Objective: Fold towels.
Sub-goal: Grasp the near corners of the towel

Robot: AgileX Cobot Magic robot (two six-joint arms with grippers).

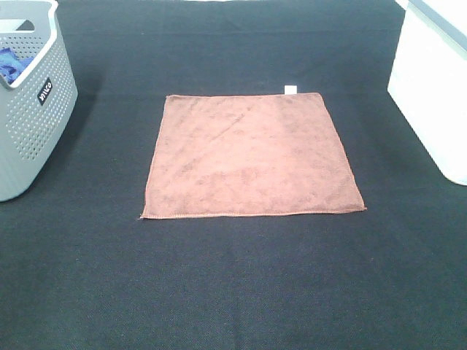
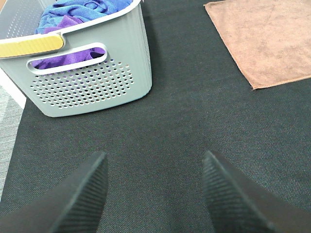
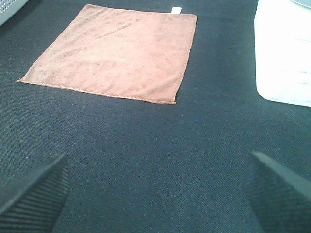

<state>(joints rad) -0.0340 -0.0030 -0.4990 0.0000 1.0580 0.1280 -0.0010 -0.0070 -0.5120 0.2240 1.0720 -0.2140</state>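
Note:
A reddish-brown square towel (image 1: 252, 155) lies spread flat in the middle of the black table, with a small white tag (image 1: 290, 89) at its far edge. It also shows in the left wrist view (image 2: 265, 41) and the right wrist view (image 3: 119, 51). Neither gripper shows in the exterior high view. My left gripper (image 2: 153, 191) is open and empty over bare table, between the basket and the towel's near left corner. My right gripper (image 3: 158, 189) is open wide and empty over bare table, nearer than the towel's right corner.
A grey perforated basket (image 1: 33, 109) stands at the far left and holds blue and purple cloths (image 2: 73, 19). A white bin (image 1: 434, 95) stands at the far right and also shows in the right wrist view (image 3: 284, 53). Black mat (image 1: 233, 284) covers the table.

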